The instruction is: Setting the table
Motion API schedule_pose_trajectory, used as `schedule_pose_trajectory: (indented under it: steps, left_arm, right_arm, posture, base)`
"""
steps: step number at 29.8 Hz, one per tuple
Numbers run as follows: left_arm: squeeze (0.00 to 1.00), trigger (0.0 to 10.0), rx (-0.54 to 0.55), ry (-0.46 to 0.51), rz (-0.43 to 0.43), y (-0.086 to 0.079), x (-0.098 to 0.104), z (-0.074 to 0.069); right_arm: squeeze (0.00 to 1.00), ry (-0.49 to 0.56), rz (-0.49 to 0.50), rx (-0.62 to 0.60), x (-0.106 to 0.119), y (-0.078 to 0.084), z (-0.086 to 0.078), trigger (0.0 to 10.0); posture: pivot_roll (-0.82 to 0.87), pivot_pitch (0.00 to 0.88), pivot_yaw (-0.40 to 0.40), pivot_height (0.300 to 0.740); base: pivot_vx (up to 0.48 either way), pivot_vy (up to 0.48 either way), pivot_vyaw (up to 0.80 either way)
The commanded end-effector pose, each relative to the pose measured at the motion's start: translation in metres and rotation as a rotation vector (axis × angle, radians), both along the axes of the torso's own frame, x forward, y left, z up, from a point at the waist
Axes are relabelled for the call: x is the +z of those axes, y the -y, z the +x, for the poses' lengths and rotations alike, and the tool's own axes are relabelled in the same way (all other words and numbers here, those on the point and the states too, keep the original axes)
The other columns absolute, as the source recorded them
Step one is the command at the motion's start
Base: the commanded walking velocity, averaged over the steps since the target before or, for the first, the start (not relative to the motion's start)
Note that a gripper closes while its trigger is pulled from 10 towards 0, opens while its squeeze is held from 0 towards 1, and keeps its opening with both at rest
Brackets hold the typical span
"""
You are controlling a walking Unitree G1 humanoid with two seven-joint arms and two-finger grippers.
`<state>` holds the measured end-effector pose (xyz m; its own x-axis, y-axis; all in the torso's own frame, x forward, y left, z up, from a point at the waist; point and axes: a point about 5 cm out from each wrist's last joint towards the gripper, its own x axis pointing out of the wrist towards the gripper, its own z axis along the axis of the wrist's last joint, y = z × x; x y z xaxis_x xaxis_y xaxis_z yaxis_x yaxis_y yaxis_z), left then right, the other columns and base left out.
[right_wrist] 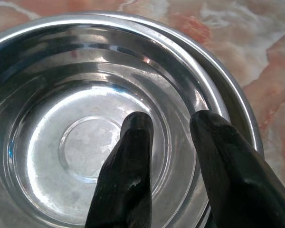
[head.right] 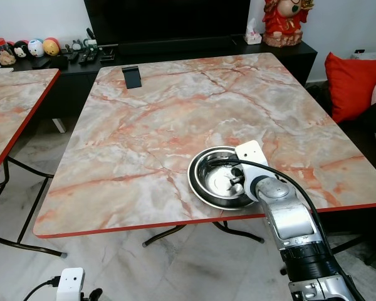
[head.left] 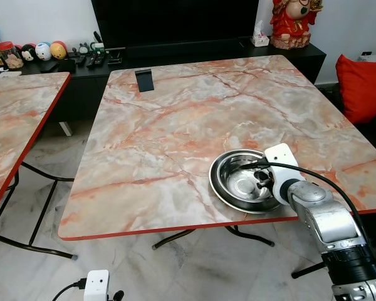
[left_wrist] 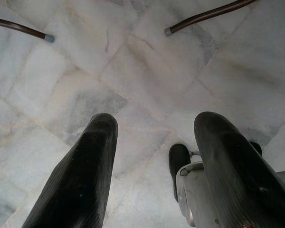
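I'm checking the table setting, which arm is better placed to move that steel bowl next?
Right. The right gripper is already at the steel bowl on the table, fingers open inside its rim. The left gripper hangs low over the floor.

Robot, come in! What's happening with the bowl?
Right gripper open, inside steel bowl. Bowl on table, near front edge. Left gripper open, idle above floor.

The pink-and-grey marble-patterned tabletop [head.left: 175, 138] with a red edge carries a round stainless-steel bowl [head.left: 241, 182] near its front right edge. A small black stand [head.left: 144, 79] sits upright well apart, near the far left corner.
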<state>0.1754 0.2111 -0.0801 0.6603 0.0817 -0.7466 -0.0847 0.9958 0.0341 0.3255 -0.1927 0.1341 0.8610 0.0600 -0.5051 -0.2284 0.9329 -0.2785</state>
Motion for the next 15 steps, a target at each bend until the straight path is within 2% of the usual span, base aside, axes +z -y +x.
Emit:
schedule_pose_trajectory:
  steps: [1,6,9,13,15]
  left_arm:
    - [0.00,10.0,0.020,-0.030,0.003,-0.006,-0.002,-0.006]
    - [0.00,10.0,0.020,-0.033,0.003,-0.006,-0.003,-0.007]
    - [0.00,10.0,0.020,-0.034,0.003,-0.006,-0.003,-0.007]
    - [0.00,10.0,0.020,-0.035,0.004,-0.006,-0.003,-0.008]
    - [0.00,10.0,0.019,-0.037,0.005,-0.007,-0.003,-0.008]
  right_arm:
    - [0.00,0.024,-0.007,-0.016,0.007,0.004,0.004,10.0]
    - [0.00,0.032,-0.006,-0.016,0.008,0.003,0.005,10.0]
    - [0.00,0.079,0.052,-0.020,0.013,-0.002,0.007,10.0]
    - [0.00,0.087,0.063,-0.013,0.015,-0.003,0.007,10.0]
    - [0.00,0.121,0.120,0.009,0.019,-0.011,0.008,10.0]
  posture:
    - [-0.09,0.000,0.050,0.740]
    - [-0.09,0.000,0.050,0.740]
    - [-0.09,0.000,0.053,0.740]
    - [-0.09,0.000,0.053,0.740]
    - [-0.09,0.000,0.054,0.740]
  base:
    - [0.000,0.000,0.00]
    - [0.000,0.000,0.00]
    - [0.000,0.000,0.00]
    - [0.000,0.000,0.00]
    - [0.000,0.000,0.00]
